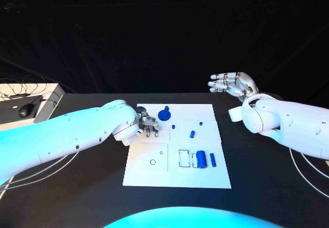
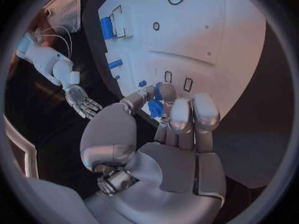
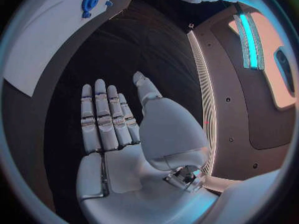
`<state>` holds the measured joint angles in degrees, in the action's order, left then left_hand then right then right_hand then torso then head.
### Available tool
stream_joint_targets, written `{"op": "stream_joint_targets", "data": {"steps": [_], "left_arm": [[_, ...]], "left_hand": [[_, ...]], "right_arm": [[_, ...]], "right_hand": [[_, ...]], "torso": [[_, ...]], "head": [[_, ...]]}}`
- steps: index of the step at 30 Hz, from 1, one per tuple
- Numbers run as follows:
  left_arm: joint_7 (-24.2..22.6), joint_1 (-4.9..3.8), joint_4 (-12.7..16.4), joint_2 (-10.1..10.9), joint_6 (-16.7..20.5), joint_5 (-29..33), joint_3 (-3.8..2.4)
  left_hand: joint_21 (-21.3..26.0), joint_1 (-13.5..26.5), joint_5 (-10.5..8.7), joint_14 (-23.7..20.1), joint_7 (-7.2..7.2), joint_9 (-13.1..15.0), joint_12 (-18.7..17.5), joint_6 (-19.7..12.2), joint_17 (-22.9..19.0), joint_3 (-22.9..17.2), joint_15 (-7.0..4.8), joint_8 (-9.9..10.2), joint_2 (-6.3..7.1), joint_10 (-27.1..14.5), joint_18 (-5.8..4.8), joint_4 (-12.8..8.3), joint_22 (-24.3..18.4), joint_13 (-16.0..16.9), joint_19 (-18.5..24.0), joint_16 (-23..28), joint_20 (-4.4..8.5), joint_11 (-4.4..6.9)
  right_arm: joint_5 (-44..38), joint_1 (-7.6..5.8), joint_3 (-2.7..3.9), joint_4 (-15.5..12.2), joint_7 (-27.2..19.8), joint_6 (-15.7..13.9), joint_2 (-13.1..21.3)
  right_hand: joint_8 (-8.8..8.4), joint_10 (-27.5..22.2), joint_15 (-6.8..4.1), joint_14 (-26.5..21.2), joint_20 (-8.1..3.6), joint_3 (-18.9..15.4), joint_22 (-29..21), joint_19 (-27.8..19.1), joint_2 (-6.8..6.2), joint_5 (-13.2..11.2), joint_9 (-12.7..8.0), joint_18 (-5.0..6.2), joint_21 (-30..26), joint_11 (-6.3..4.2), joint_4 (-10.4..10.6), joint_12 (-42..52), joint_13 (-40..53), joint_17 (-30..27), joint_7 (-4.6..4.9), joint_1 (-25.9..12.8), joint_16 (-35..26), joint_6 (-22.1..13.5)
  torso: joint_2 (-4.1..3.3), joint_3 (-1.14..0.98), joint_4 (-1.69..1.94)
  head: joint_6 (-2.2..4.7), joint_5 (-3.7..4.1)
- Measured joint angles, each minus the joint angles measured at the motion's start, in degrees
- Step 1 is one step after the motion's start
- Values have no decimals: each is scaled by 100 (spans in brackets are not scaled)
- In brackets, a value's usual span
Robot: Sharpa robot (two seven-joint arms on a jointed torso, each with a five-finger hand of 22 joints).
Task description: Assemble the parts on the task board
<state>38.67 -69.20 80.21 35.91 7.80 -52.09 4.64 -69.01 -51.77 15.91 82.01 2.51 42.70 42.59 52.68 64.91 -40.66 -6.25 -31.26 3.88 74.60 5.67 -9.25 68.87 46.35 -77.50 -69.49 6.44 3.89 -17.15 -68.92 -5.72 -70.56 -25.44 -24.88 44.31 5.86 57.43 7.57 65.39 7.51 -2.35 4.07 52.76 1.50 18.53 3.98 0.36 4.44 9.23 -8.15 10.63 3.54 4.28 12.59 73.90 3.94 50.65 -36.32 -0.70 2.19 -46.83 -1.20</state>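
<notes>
Black worktop [image 1: 82, 190] fills the scene under a dark backdrop, and the white task board [image 1: 177, 175] lies at its middle.

1. Task board: several blue parts rest on it. A round blue part [image 1: 164, 114] sits near the far edge of the board. Two small blue parts [image 1: 192, 134] lie near the board's centre. A larger blue cylinder [image 1: 201, 158] and a slimmer blue bar [image 1: 213, 159] lie side by side near the near edge of the board, just beside a rectangular outlined recess [image 1: 184, 158]. A small ring marking [image 1: 152, 162] lies toward the board's left side.

2. Left robot hand [image 1: 145, 124]: positioned over the left part of the board, close to the round blue part. In the left wrist view its fingertips [image 2: 181, 109] are drawn together around a small blue part [image 2: 155, 108]; it appears to be pinched there, though the contact is partly hidden by the fingers.

3. Right robot hand [image 1: 229, 83]: raised beyond the far right corner of the board, well apart from it. Its fingers [image 3: 102, 114] are extended and hold nothing.

4. Surroundings: a white box [image 1: 27, 107] carrying a dark mouse [image 1: 26, 110] and cables stands off the board's far left side.
</notes>
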Motion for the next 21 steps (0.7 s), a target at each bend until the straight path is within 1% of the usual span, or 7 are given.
{"op": "stream_joint_targets", "data": {"steps": [2,3,4,9,16,21], "left_arm": [[2,4,13,-11,39,-51,17],[3,6,17,-14,54,-71,23],[3,9,21,-17,68,-94,30],[7,39,42,-18,125,-191,54],[12,104,98,-11,167,-275,66],[15,114,128,-7,169,-323,67]], "left_hand": [[0,0,0,0,0,0,0,0,0,0,0,1,0,0,0,0,6,7,0,0,0,0],[0,0,0,0,3,0,0,3,-3,0,0,1,0,20,0,0,6,12,0,0,0,-20],[0,0,18,0,21,0,0,21,-6,0,0,1,0,20,-1,0,6,16,0,0,0,-20],[0,-23,23,0,20,0,-32,21,-30,0,0,19,23,20,-5,0,19,31,-21,0,21,-19],[1,-23,54,0,3,0,-32,38,-44,0,1,34,23,49,-6,-1,22,33,-21,0,21,-9],[1,-23,55,1,3,1,-53,38,-54,1,1,35,23,49,-6,-1,31,43,-21,0,21,-9]], "right_arm": [[-1,0,0,1,0,4,0],[-2,0,0,1,0,5,0],[-2,0,0,2,1,7,0],[-4,3,0,2,1,19,0],[-7,3,0,1,3,33,3],[-9,5,0,-1,4,43,5]], "right_hand": [[0,0,0,0,9,0,0,-9,0,0,0,0,0,0,0,0,0,0,0,0,0,0],[0,0,0,0,9,0,0,-9,0,0,0,0,0,0,0,0,0,0,0,0,0,0],[0,0,0,0,9,0,0,-8,0,0,0,0,0,0,0,0,0,0,0,0,0,0],[0,0,0,0,9,0,0,-8,0,0,0,0,0,0,0,0,0,0,0,0,0,0],[0,0,0,0,9,0,0,-8,0,0,0,0,0,0,0,0,0,1,-1,0,0,0],[0,0,0,0,9,0,0,-8,0,0,0,0,0,0,0,0,0,1,-4,0,0,3]], "torso": [[0,0,0],[-1,1,0],[-1,1,0],[0,1,1],[-1,4,3],[-2,4,3]], "head": [[-7,-2],[-8,-2],[-13,-3],[-27,-3],[-33,1],[-36,-10]]}}
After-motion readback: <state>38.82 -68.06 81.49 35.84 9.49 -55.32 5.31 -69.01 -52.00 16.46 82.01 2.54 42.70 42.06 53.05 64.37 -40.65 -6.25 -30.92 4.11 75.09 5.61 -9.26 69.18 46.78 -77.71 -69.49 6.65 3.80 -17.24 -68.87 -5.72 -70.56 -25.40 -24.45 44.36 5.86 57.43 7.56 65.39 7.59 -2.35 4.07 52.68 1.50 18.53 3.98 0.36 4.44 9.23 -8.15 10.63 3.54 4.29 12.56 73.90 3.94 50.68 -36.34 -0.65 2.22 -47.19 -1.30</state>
